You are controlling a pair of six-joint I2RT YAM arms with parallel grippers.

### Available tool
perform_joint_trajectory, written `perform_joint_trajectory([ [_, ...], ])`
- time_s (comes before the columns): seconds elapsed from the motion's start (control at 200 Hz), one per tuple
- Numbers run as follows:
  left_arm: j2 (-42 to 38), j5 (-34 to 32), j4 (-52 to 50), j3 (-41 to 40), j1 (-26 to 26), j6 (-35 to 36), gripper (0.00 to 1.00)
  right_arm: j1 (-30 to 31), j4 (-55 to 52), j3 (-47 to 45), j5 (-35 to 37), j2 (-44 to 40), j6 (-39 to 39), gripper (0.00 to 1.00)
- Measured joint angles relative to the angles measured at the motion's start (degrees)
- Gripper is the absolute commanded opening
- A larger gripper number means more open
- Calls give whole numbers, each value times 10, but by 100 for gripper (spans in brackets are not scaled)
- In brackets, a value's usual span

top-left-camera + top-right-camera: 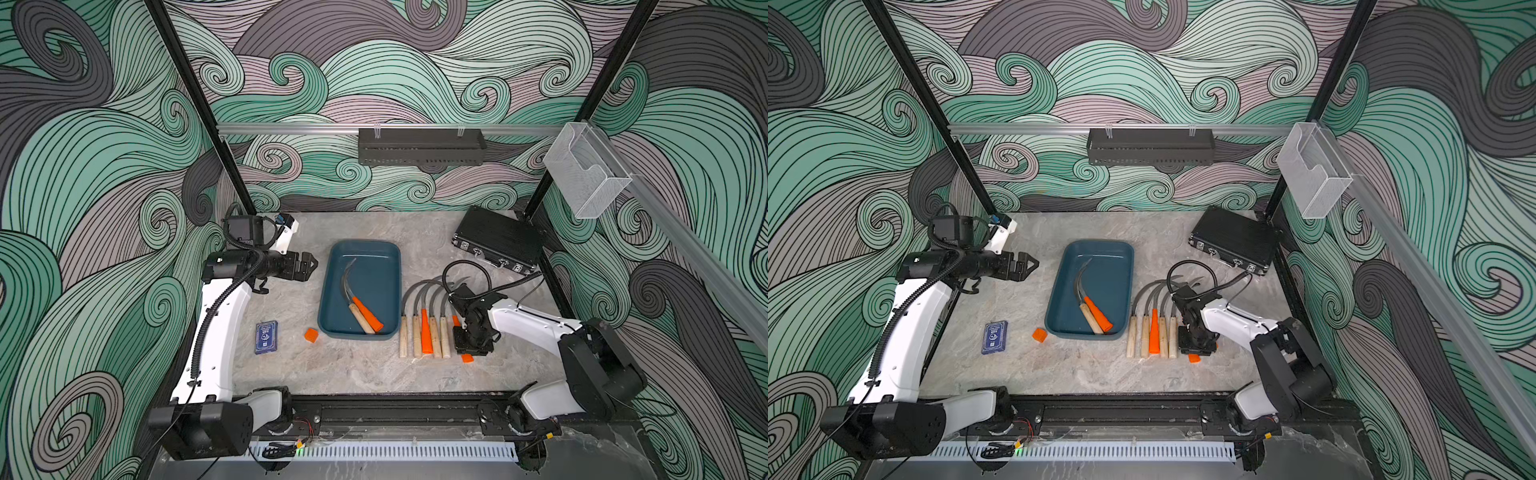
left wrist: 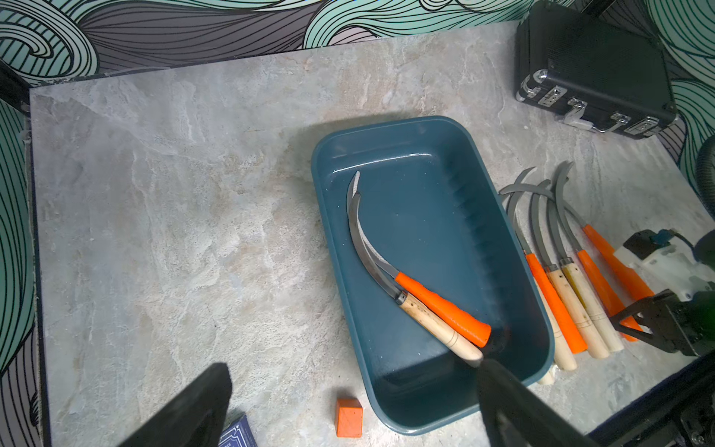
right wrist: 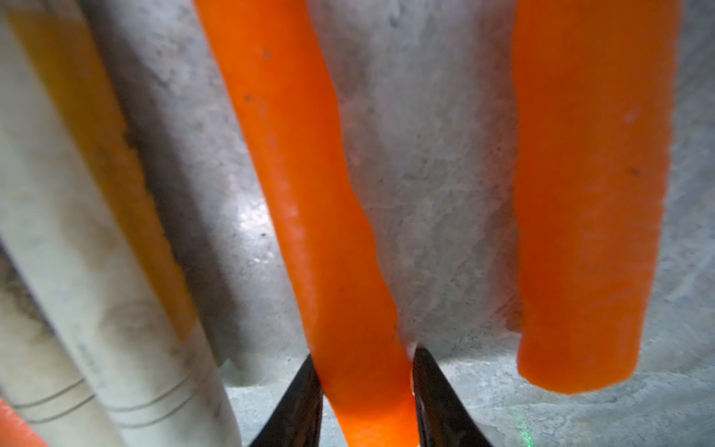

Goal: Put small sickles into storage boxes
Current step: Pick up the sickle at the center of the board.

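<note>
In both top views the right claw [image 1: 470, 347] sits low on the row of grey curved-blade sickles [image 1: 422, 328]. Their handles point toward the robot, just right of the shallow teal plastic tray [image 1: 328, 291].

Left wrist view: the left claw [image 2: 352, 367] is spread, near the tray.

Right wrist view: the right claw pinches an orange tapered sickle handle [image 3: 309, 193], with neighbours close on both sides.

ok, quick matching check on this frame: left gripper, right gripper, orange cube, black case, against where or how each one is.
1 left gripper
2 right gripper
3 orange cube
4 black case

A far right corner of the table
B closed on an orange sickle handle
C open, empty, beside the teal tray
D on the table, between card box and tray

Pairs: 1-C, 2-B, 3-D, 4-A
</note>
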Motion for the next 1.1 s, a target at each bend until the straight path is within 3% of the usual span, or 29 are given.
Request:
perform_joint_trajectory([
  [0.791,0,3,4,0,0,-9,99,0,7,6,5,2,-21,17],
  [1.101,0,3,4,0,0,-16,99,0,16,6,-17,-40,-32,13],
])
